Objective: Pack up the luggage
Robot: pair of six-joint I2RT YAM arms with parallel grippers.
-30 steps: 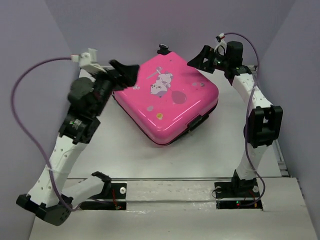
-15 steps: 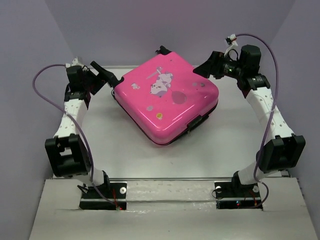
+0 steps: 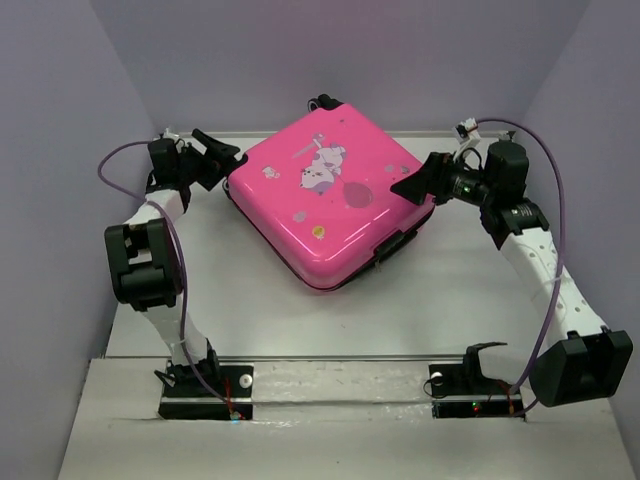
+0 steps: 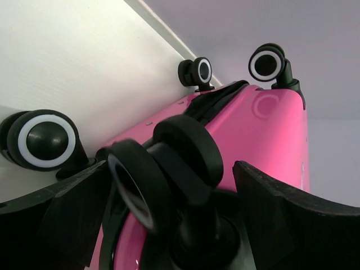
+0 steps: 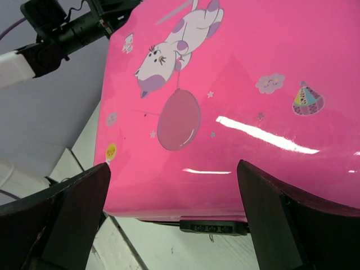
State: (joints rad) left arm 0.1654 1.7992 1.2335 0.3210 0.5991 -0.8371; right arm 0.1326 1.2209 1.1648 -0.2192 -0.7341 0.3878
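Note:
The luggage (image 3: 330,205), a bright pink hard-shell suitcase with a white cartoon animal and balloon on its lid, lies flat and closed on the white table. My left gripper (image 3: 220,158) is open at its far left corner. In the left wrist view the open gripper (image 4: 169,214) straddles a black caster wheel (image 4: 169,169) without clamping it. My right gripper (image 3: 415,185) is open at the suitcase's right corner. In the right wrist view the gripper (image 5: 174,191) faces the printed lid (image 5: 225,84) and hovers just off its edge, empty.
Other caster wheels (image 4: 45,139) (image 4: 266,63) stick out along the suitcase's far left side. A black lock (image 5: 214,226) sits on its side seam. Grey walls close in the table at the back and both sides. The arm bases (image 3: 200,385) stand at the near edge.
My left gripper has dropped from high above the suitcase to the suitcase's wheel corner as the arm folded back. My right gripper has moved from the far corner to the right corner.

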